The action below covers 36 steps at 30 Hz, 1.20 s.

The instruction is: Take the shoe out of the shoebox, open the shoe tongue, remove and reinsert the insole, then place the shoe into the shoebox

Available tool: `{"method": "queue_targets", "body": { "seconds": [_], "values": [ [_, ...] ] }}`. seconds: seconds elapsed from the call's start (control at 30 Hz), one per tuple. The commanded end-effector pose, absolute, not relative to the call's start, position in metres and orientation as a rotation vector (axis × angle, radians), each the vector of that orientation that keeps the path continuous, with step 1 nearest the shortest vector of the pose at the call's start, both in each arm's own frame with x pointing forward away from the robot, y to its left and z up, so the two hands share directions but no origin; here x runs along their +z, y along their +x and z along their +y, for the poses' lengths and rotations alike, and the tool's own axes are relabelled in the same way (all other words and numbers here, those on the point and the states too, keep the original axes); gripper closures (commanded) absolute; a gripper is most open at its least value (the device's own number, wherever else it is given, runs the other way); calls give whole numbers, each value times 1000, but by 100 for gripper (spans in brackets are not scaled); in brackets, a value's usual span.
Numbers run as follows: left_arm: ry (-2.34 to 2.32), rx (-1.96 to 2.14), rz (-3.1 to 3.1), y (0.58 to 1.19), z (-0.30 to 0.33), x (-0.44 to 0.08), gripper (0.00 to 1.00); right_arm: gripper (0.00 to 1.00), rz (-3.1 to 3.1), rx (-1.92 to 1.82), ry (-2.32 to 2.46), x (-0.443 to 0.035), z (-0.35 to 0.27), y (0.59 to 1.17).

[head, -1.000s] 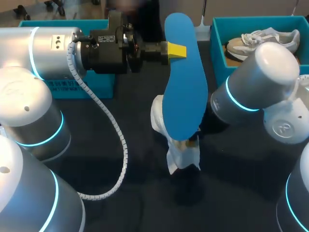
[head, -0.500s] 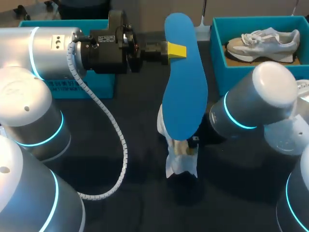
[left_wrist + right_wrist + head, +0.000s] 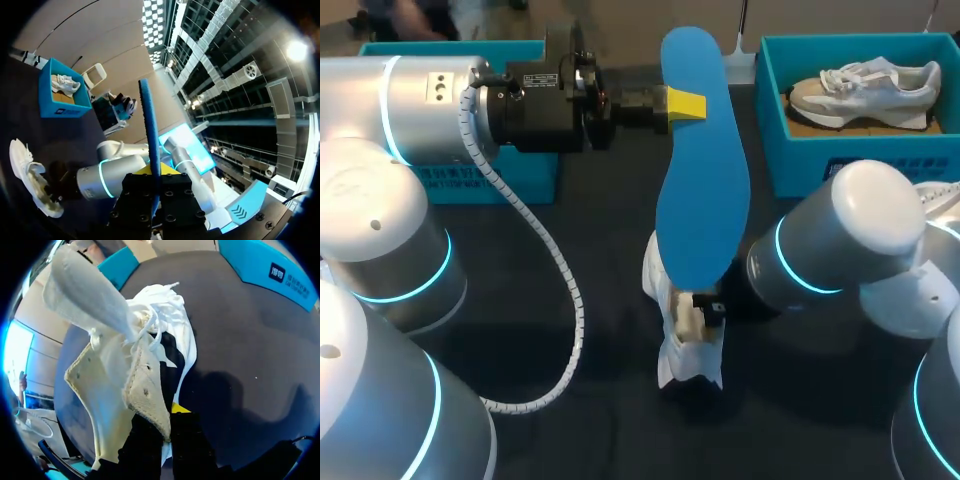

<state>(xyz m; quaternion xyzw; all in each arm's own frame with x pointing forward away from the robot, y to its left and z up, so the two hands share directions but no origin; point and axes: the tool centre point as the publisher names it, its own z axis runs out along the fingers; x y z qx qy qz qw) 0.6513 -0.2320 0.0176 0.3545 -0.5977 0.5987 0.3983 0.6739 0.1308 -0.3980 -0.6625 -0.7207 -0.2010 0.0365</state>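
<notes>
My left gripper (image 3: 686, 105) holds a blue insole (image 3: 702, 180) upright above the middle of the table, shut on its upper edge. In the left wrist view the insole (image 3: 150, 140) stands edge-on between the fingers of that gripper (image 3: 154, 172). Below the insole's lower end a white shoe (image 3: 682, 335) sits sole down on the table, my right gripper (image 3: 705, 312) shut on its collar. In the right wrist view the shoe (image 3: 115, 380) fills the space ahead of the gripper (image 3: 167, 415), its tongue pulled up and its laces loose.
A blue shoebox (image 3: 790, 150) at the back right holds a second pale shoe (image 3: 865, 85). Another blue box (image 3: 470, 180) stands at the back left, partly hidden behind my left arm. My right arm's elbow (image 3: 840, 240) hangs just in front of the right box.
My right arm has drawn the shoe down and toward the table's front, and its elbow has dropped clear of the right box. The left arm and the insole have not moved.
</notes>
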Motion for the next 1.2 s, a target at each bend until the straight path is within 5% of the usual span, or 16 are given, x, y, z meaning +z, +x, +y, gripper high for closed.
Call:
{"method": "queue_targets", "body": {
  "seconds": [0.03,0.07,0.1,0.13,1.2],
  "values": [
    [898,1519,-1512,650,-232,16,100,91,-2187,-629,-2034,-408,134,676],
    [898,1519,-1512,650,-232,16,100,70,-2172,-638,-2033,-408,135,676],
    [898,1519,-1512,650,-232,16,100,29,-2164,-653,-2038,-406,134,676],
    [898,1519,-1512,650,-232,16,100,0,-2155,-655,-2045,-405,134,676],
    [898,1519,-1512,650,-232,16,100,0,-1813,-933,-1874,-313,120,667]
  ]
}}
